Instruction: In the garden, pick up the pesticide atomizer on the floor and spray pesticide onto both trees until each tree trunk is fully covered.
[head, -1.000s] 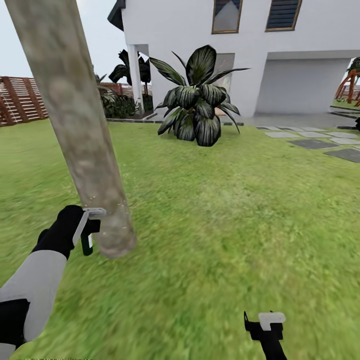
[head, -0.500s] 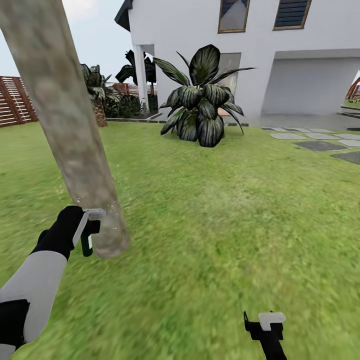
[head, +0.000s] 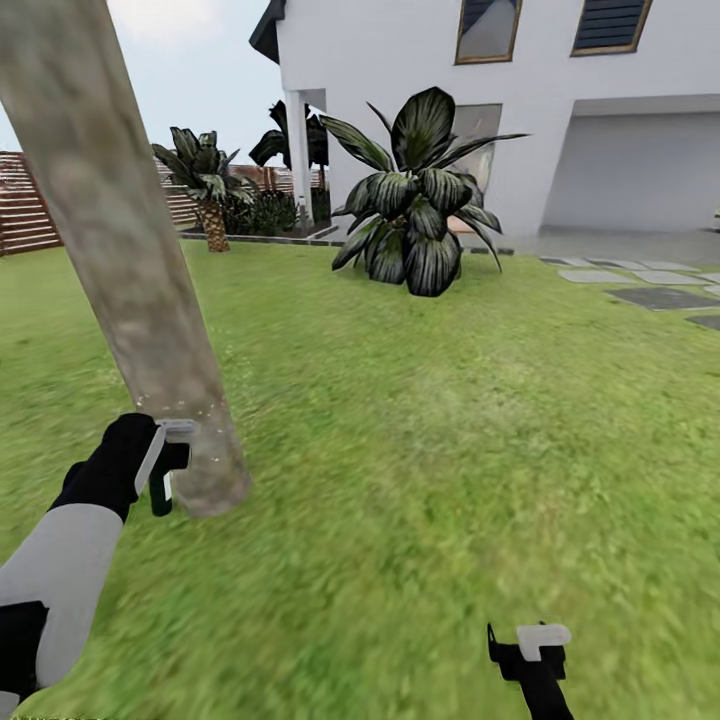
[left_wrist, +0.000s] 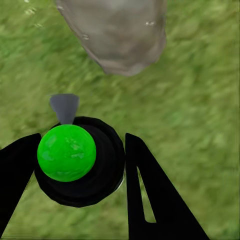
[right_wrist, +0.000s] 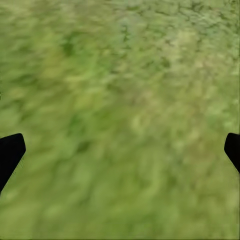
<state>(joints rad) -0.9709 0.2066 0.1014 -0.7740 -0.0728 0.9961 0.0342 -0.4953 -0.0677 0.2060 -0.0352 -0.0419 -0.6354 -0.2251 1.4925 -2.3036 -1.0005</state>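
Left gripper (left_wrist: 75, 165) is clamped on the atomizer (left_wrist: 80, 162) just beside the trunk (head: 130, 260).
Atomizer is held over the lawn (head: 450, 430), its nozzle pointed at the trunk base, near but apart. Right gripper (right_wrist: 120, 150) is spread wide above grass, well apart from the trunk.

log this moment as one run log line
left gripper: shut on pesticide atomizer | nozzle toward tree trunk base | right gripper: open, empty, over lawn
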